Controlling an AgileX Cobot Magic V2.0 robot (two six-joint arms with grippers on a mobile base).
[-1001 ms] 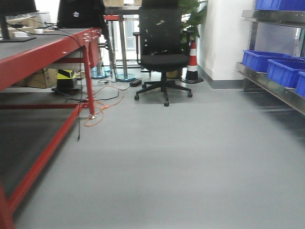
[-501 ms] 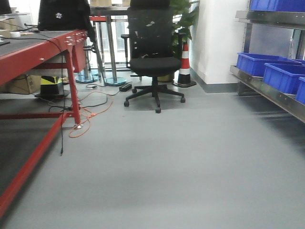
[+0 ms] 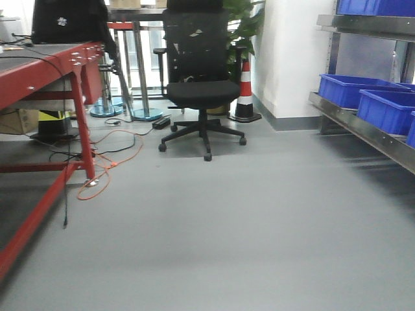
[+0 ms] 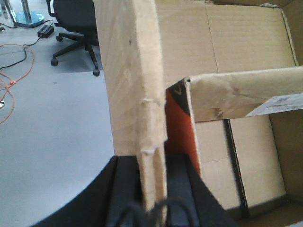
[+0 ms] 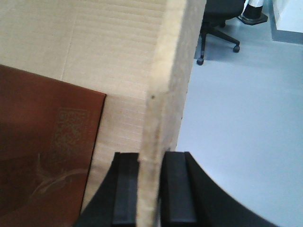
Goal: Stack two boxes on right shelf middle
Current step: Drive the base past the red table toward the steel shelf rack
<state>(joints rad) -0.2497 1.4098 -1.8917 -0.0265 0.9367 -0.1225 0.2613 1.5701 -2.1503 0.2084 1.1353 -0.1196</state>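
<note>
An open brown cardboard box (image 4: 236,38) hangs between my two grippers above the grey floor. My left gripper (image 4: 151,158) is shut on the box's left wall, with the black fingers (image 4: 124,189) pressed on both sides of the edge. My right gripper (image 5: 150,158) is shut on the right wall of the box (image 5: 94,47). A red-brown flat item (image 5: 42,156) lies inside. The steel shelf (image 3: 363,126) runs along the right side of the front view, some way ahead of me. The box does not show in that view.
Blue plastic bins (image 3: 353,87) sit on the shelf's level, and more stand on the level above (image 3: 373,6). A red-framed table (image 3: 39,71) lines the left. A black office chair (image 3: 201,71), a traffic cone (image 3: 245,91) and an orange cable (image 3: 104,162) lie ahead.
The front view has swung to the right: the chair, table and cable have slid left in the frame, and the shelf has shifted a little left too.
</note>
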